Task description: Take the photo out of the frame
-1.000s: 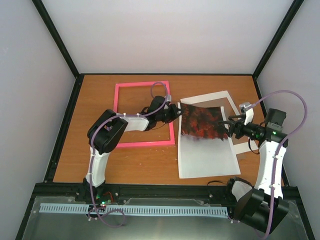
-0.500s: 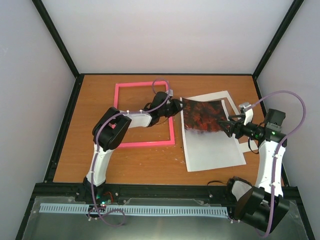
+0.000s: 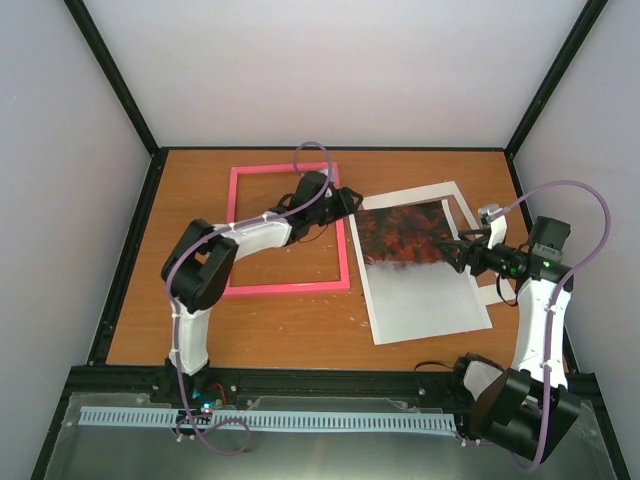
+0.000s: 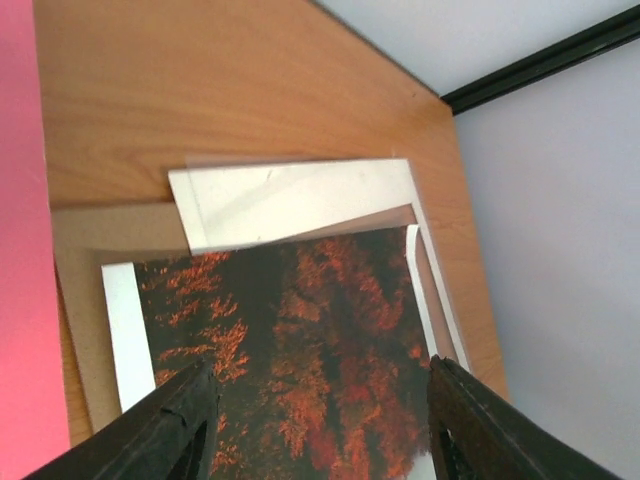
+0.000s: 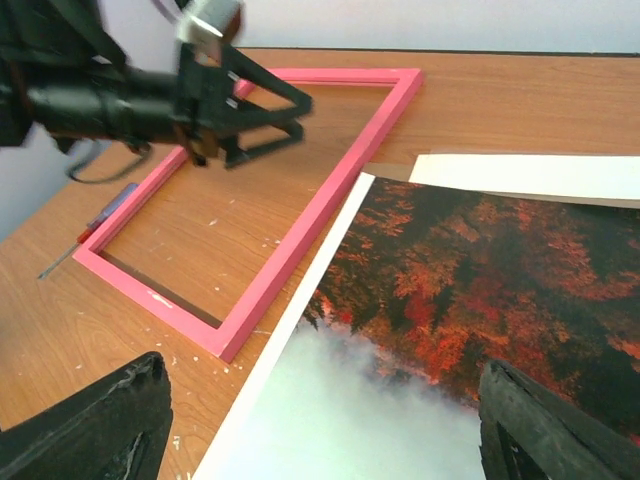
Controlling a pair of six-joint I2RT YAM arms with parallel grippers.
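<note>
Photo (image 3: 420, 290), near end: pale grey-white and misty, with a white border. It lies flat on the tabletop (image 3: 300, 320), to the right of the frame and wholly outside it.
Photo, far end: dark red-and-black mottled foliage that meets the pale part in a soft, blurred band.
Right end effector (image 3: 452, 250): hovers at the photo's right edge beside the dark part. In its wrist view the two fingers (image 5: 100, 430) stand wide apart with nothing between them, so it is released.
Frame (image 3: 290, 288): a thin, bright pink rectangle with bare wood showing through its opening. Its right rail runs just beside the photo's left edge.
Left end effector (image 3: 347, 200): sits over the frame's far right corner, pointed at the photo's far end. Its fingers (image 4: 170, 430) are spread and hold nothing, so it is released.
Beyond the photo: a white mat sheet (image 4: 290, 200) and a cream sheet (image 4: 75, 290) stick out from under its far end.
Hidden or unclear:
- The left arm (image 3: 255, 235) covers part of the frame's opening and right rail in the overhead view.
- Both wrist views cut the photo off at their edges.
- Whether the photo's far corner touches the frame cannot be told.
- A small red-handled tool (image 5: 105, 212) beside the frame is blurred, and it shows only in the right wrist view.
</note>
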